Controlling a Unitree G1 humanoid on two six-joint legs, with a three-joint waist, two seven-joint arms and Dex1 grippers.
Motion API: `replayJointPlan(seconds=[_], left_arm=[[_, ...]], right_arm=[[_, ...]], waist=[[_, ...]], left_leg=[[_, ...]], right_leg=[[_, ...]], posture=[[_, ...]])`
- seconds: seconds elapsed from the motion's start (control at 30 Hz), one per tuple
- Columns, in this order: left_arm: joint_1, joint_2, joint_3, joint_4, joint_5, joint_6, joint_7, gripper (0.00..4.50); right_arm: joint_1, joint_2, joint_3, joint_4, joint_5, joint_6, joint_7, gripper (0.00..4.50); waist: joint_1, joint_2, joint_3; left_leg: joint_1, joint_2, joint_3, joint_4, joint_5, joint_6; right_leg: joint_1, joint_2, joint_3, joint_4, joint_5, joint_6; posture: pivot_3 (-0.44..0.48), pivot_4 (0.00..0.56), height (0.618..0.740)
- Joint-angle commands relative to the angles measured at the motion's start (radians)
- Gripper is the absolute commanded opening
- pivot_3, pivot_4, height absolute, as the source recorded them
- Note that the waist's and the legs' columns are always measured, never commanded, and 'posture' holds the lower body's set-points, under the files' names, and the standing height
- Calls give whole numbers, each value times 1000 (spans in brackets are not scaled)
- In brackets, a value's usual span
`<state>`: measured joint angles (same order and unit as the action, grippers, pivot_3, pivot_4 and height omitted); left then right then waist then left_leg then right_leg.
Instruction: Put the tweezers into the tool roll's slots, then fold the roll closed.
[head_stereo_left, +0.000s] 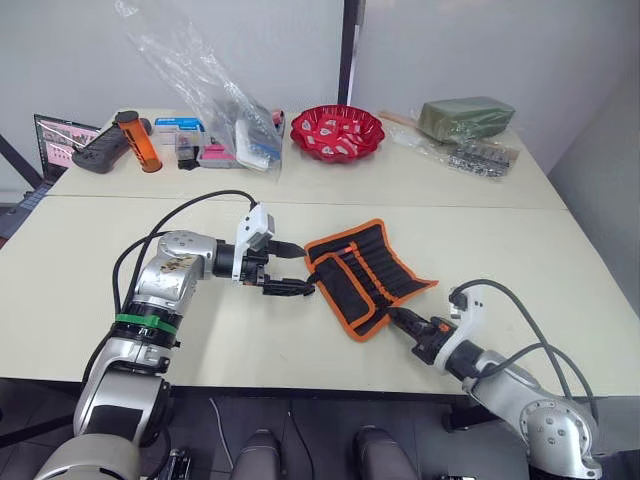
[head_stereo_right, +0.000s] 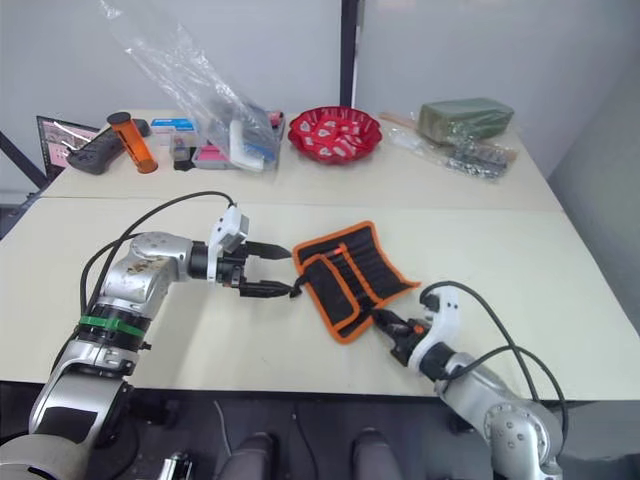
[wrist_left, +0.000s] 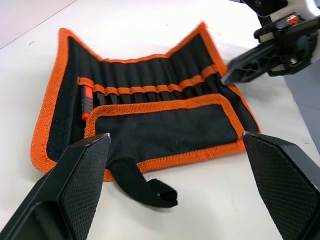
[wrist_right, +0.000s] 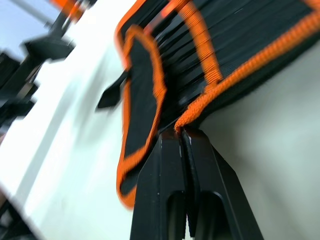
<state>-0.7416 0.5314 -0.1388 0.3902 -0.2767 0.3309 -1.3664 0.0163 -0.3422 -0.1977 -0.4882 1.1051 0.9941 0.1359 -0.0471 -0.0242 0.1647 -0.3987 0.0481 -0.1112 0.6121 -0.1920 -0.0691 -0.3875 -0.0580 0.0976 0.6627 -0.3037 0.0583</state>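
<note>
Silver metal arms carry looping black cables, white wrist housings, black textured fingers (wrist_left: 80, 185) and a green left-forearm band.

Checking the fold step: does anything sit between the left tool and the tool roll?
Nothing visible does. The left tool is open at the tool roll's edge, its strap lying between the fingers. The right tool is shut on the roll's orange side edge.

The left arm reaches in from the robot's left, forearm level over the table, wrist turned inward; the left gripper (head_stereo_left: 291, 270) points toward the centre, its two black fingers (wrist_left: 82, 175) spread wide apart; the right arm comes up from the near right edge, low and angled forward-left; the right gripper (wrist_right: 183, 137) has its fingers pressed together, tips pinching the orange edge binding (wrist_right: 240, 65).
</note>
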Motion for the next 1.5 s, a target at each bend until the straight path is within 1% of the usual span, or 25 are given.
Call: replayJointPlan(seconds=[0.03, 0.17, 0.27, 0.4, 0.47, 0.6, 0.73, 0.9, 1.0, 1.07, 1.17, 1.23, 1.27, 1.33, 1.5], left_arm=[[2, 31, 23, -22, -6, -8, -2, 4500], [13, 55, 27, -36, -13, -2, -6, 4500], [17, 65, 27, -40, -14, 2, -3, 4500], [21, 71, 23, -48, -16, 11, -4, 4500], [24, 74, 22, -52, -17, 15, -7, 4500], [32, 82, 23, -63, -18, 22, -12, 4500], [32, 81, 16, -64, -18, 23, -22, 4500], [6, 55, 1, -40, -9, 15, -32, 4500], [-6, 37, -6, -32, -7, 11, -35, 4500], [-9, 20, -14, -34, -10, 11, -37, 4500], [-14, -1, -21, -35, -12, 11, -39, 4500], [-19, -11, -23, -33, -12, 8, -39, 4500], [-22, -15, -23, -30, -11, 5, -37, 4500], [-25, -24, -19, -27, -12, 2, -31, 4500], [-21, -30, -20, -31, -14, 3, -31, 4500]], right_arm=[[-29, -60, 32, -19, 94, 77, 66, 21], [-60, -183, 33, -19, 163, 150, 154, 21], [-91, -294, 23, 15, 152, 178, 234, 21], [-154, -422, 19, 149, 17, 143, 310, 21], [-191, -468, 15, 217, -50, 116, 337, 21], [-240, -504, 1, 299, -134, 80, 379, 21], [-283, -481, 23, 353, -206, 41, 404, 21], [-329, -433, 38, 399, -300, -1, 395, 21], [-344, -379, -33, 406, -295, -5, 353, 21], [-320, -369, -65, 373, -290, 3, 346, 588], [-274, -349, -112, 321, -276, 16, 321, 1558], [-217, -295, -191, 280, -230, 36, 268, 2283], [-181, -259, -231, 254, -203, 42, 239, 2562], [-113, -186, -289, 194, -157, 46, 184, 2562], [-45, -44, -352, 88, -9, 44, 66, 2562]], waist=[[-1, 0, 0], [1, 0, 0], [2, 0, 0], [4, -1, 1], [4, -1, 1], [4, -1, 1], [2, -1, 1], [2, -1, 1], [3, -1, 1], [6, 0, 1], [7, 0, 1], [6, 0, 1], [7, 0, 1], [6, 0, 1], [-6, 1, 2]], left_leg=[[0, 0, 0, 0, 0, 0], [0, 0, 0, 0, 0, 0], [0, 0, 0, 0, 0, 0], [-1, 0, 0, 1, 0, 0], [-1, 0, 0, 1, 0, 0], [-1, 0, 0, 1, 0, 0], [-1, 0, 0, 1, 0, 0], [-1, 0, 0, 1, 0, 0], [-1, 0, 0, 1, 0, 0], [-1, 0, 0, 2, 0, 0], [-2, 0, 0, 2, 0, 0], [-1, 0, 0, 2, 0, 0], [-1, 0, 0, 1, 0, 0], [-1, 0, 0, 1, 0, 0], [0, 0, 0, 1, 0, 0]], right_leg=[[0, 0, 0, 0, 0, 0], [0, 0, 0, 0, 0, 0], [0, 0, 0, 0, 0, 0], [0, 0, 0, -1, 0, 0], [0, 0, 0, -1, 0, 0], [0, 0, 0, -1, 0, 0], [0, 0, 0, -1, 0, 0], [0, 0, 0, 0, 0, 0], [0, 0, 0, -1, 0, 0], [0, 0, 0, -1, 0, 0], [0, 0, 0, -1, 0, 0], [0, 0, 0, -1, 0, 0], [0, 0, 0, -1, 0, 0], [0, 0, 0, 0, 0, 0], [0, 0, 1, 1, 0, 0]], posture=[[0, 150, 735], [0, 150, 735], [0, 150, 735], [0, 150, 735], [0, 150, 735], [0, 150, 735], [0, 150, 735], [0, 150, 735], [0, 150, 735], [0, 150, 735], [0, 150, 735], [0, 150, 735], [0, 150, 735], [0, 150, 735], [0, 150, 735]])
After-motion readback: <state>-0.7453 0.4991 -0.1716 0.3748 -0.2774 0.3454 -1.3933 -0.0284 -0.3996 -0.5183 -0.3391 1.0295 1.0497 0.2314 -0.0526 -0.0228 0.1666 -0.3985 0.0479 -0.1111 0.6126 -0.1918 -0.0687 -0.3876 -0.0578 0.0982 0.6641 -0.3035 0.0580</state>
